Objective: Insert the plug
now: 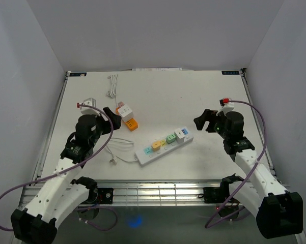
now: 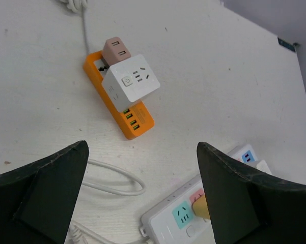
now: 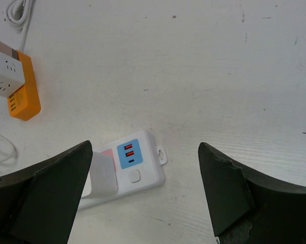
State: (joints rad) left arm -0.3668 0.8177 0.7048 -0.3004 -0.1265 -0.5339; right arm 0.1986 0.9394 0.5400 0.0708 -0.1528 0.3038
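Note:
A white power strip (image 1: 165,143) lies at an angle in the middle of the table. Seated in it are a yellow plug (image 1: 156,144), a green plug (image 1: 170,138) and a white plug (image 1: 181,133). Its teal socket (image 2: 183,213) at the cable end is bare. My left gripper (image 1: 110,113) hangs open to the strip's left, holding nothing. In the left wrist view the left gripper (image 2: 142,152) frames the strip's cable end. My right gripper (image 1: 202,121) is open just right of the strip's blue USB end (image 3: 130,152). The right gripper (image 3: 145,145) is empty too.
An orange strip (image 1: 132,123) carrying a white cube adapter (image 2: 131,84) and a pink adapter (image 2: 116,50) lies just right of the left gripper. A coiled white cable (image 1: 112,86) sits at the back. The power strip's cable (image 2: 117,180) loops left. White walls enclose the table.

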